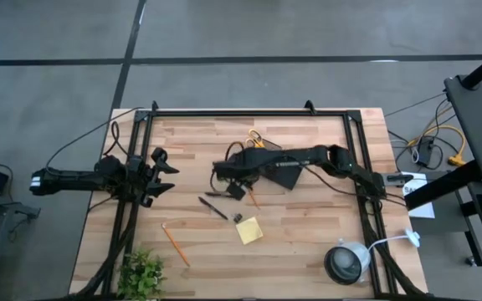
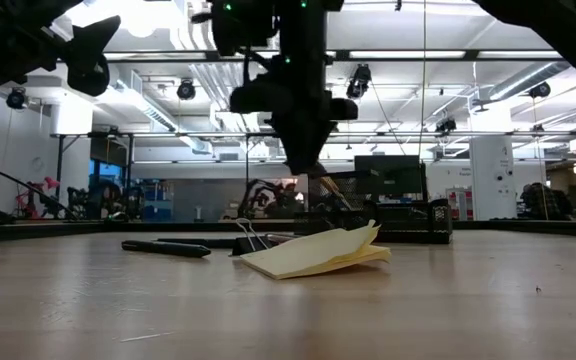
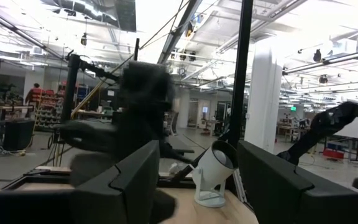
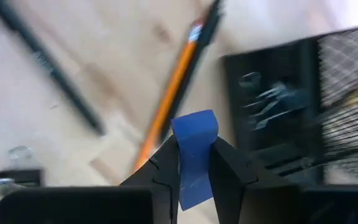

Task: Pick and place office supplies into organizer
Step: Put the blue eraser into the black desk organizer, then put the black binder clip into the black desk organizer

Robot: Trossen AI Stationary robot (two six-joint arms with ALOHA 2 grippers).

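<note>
Your right gripper [image 4: 194,165] grips a blue block [image 4: 194,146]; orange pencil [image 4: 173,93] just beyond it, organizer [image 4: 291,106] beside. Left gripper [image 1: 159,171]: half open, well apart.

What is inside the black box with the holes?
In the right wrist view, the organizer has small shiny clips in its low tray. The mesh cup beside it is too blurred to see into. The right gripper pinches a blue piece beside it.
</note>
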